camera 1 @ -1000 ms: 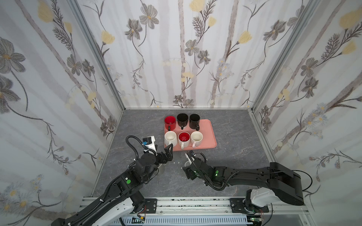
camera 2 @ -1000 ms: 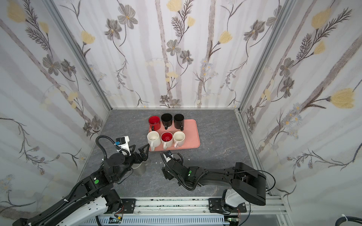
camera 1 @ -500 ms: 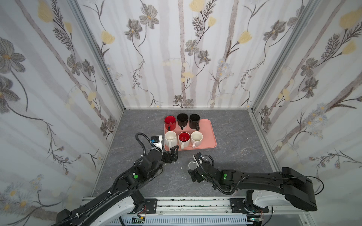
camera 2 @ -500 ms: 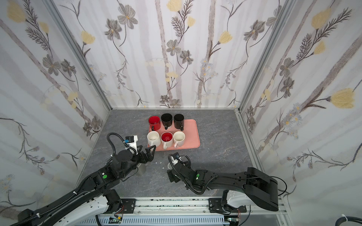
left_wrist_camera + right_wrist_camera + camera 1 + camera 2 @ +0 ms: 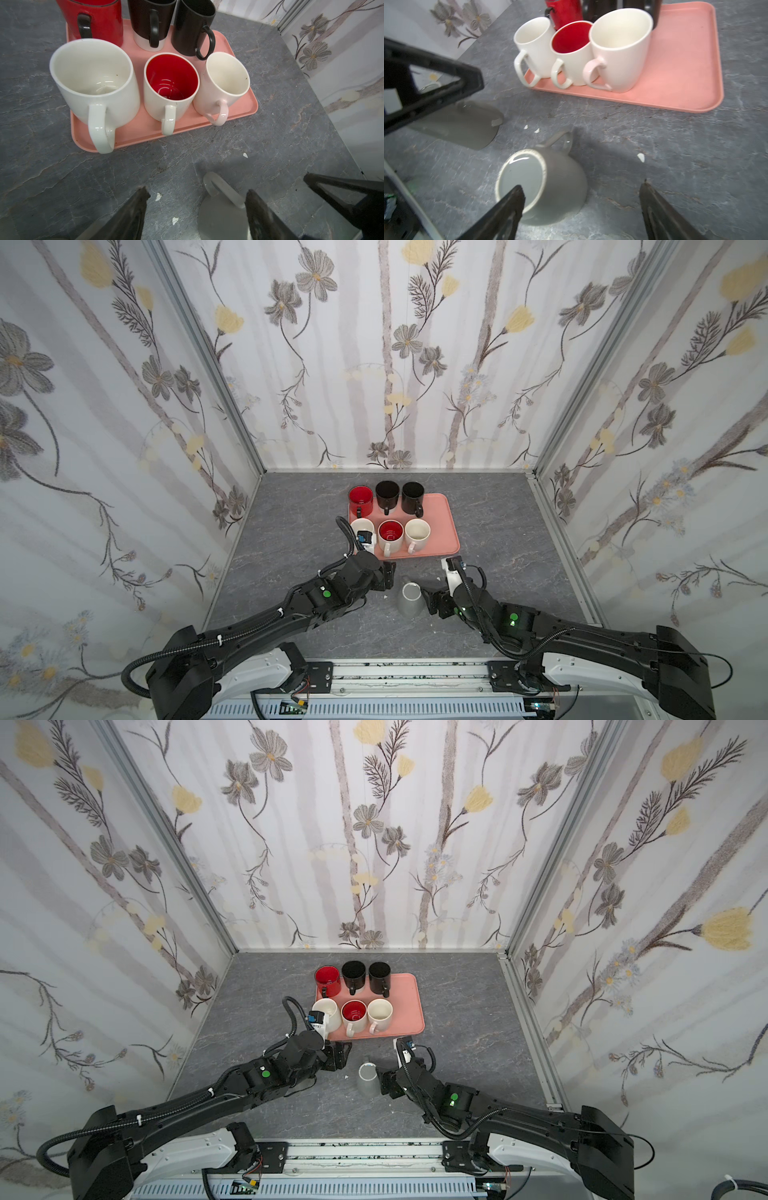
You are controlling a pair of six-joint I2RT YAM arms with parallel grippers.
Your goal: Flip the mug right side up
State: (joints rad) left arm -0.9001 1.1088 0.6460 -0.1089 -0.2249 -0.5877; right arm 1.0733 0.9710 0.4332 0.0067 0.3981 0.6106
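Grey table (image 5: 654, 145) bears the inverted mug (image 5: 546, 178) just before my right gripper (image 5: 581, 184), open, empty; having just let go, I back away to the right.

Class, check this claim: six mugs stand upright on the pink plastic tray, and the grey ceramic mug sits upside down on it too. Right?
No. The grey ceramic mug is upside down, but on the grey marbled tabletop in front of the pink plastic tray, not on it, as the right wrist view shows. The six mugs do stand upright there.
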